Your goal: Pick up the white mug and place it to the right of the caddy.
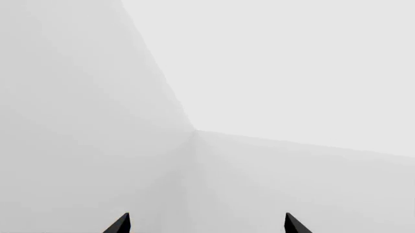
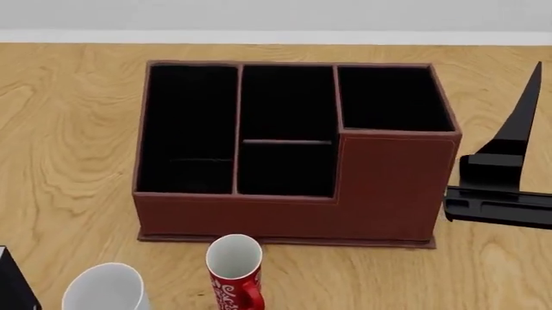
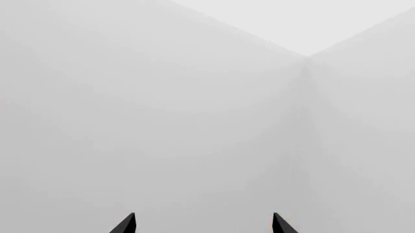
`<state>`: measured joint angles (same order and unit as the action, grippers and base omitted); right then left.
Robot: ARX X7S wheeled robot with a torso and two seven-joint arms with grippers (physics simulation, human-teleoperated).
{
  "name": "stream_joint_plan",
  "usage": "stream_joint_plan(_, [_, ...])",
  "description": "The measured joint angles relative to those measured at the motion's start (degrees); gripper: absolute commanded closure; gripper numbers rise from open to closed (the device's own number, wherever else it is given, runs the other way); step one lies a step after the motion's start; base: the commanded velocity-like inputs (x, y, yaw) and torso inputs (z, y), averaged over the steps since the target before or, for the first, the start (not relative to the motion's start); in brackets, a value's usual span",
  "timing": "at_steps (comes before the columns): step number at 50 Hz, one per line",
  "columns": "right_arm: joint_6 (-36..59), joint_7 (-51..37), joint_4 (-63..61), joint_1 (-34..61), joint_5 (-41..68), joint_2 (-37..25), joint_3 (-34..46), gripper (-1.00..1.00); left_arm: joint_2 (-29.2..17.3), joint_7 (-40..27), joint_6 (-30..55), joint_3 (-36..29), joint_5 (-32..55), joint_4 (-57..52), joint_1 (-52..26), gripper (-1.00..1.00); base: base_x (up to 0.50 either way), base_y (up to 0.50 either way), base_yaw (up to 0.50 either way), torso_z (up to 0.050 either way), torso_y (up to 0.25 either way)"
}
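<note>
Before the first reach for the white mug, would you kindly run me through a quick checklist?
1. White mug upright, unobstructed from above: ok.
2. Red mug close beside it, collision risk: not ok.
3. Spot right of the caddy free: ok, only my right claw hangs in view over it.
4. Left claw open: ok, tips apart, nothing between.
5. Right claw open: ok.
6. Claws near the mug: cannot tell, both wrist views show only blank walls.

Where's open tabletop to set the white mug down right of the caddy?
Right of the caddy is open: only my right claw hangs in view over that side. Bare wood shows in front of the claw, near the caddy's front right corner, and behind it. Crowded: front left, where the white mug, red mug and a black box cluster.
</note>
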<state>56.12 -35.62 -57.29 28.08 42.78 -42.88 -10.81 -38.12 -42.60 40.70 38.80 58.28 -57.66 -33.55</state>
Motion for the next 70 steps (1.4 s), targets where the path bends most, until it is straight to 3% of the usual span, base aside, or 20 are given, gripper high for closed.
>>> stream_joint_plan(12, [-1.27,-0.52,0.22,-0.35,-0.44,-0.62,0.97,-1.00,-1.49,-1.44,-0.09,-0.06,0.90,-0.09,-0.02,-1.00,0.00,0.00,0.00,0.000,-0.009])
stream_joint_plan(42, [-2.23,-1.96,0.34,0.56,1.14,-2.38,2.27,-1.00,-4.89,-4.14,-1.10,0.13,2.46,-0.49,0.71,-1.00,0.00,0.00,0.00,-0.002,-0.196])
stream_joint_plan(54, [-2.17,-2.34,0.54,1.75,2.26,-3.03,2.98,-1.00,-6.31,-5.45,-2.24,2.46,5.21,-1.07,1.99,-1.00,0.00,0.00,0.00,0.000,0.000])
stream_joint_plan(70, [0.19,1.71,2.18,10.84,13.43,-3.98,5.24,-1.00,-7.39,-6.06,-4.52,1.48,4.49,-0.80,2.19,-1.00,0.00,0.00,0.00,0.000,0.000])
